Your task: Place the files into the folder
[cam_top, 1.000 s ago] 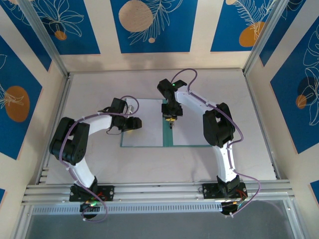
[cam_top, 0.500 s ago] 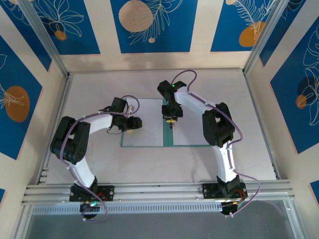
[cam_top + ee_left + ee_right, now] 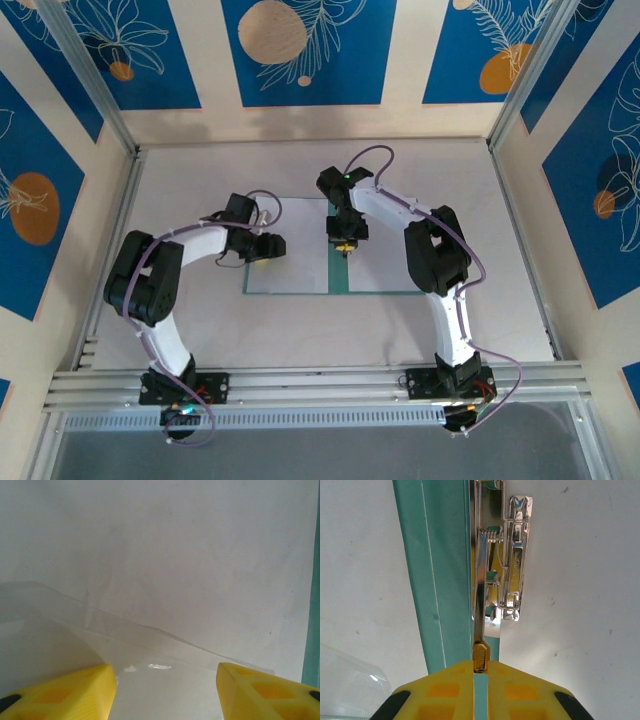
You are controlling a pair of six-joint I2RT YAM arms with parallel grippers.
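Right tool point(image 3: 481, 666): pinched shut, its two yellow fingers point(image 3: 445, 690) meeting on the gold-tinted end of a thin silver lever point(image 3: 479, 600).
Lever: runs straight from the fingertips to the clip point(image 3: 514, 555), along the right edge of the teal strip.
Clip: shiny silver metal, just right of the folder's spine, with its right side against the white sheet on the right leaf.
Left tool point(image 3: 165, 675): yellow fingers point(image 3: 75, 690) well apart with nothing pinched between them; it sits low over white paper, left of the spine.
Clear film point(image 3: 60, 625): a glossy see-through edge crosses the paper just ahead of the left tool's fingers; whether they touch it cannot be told.
Folder point(image 3: 338, 275): opened flat in the middle of the tabletop, with teal showing at the central spine and as a thin line along the near edge.
Files: one white sheet on each leaf, the left sheet point(image 3: 300, 270) under the left tool and the right sheet point(image 3: 385, 265) just right of the spine.
Tabletop point(image 3: 480, 200): pale grey, bare around the folder, with both arms reaching in from the near edge.
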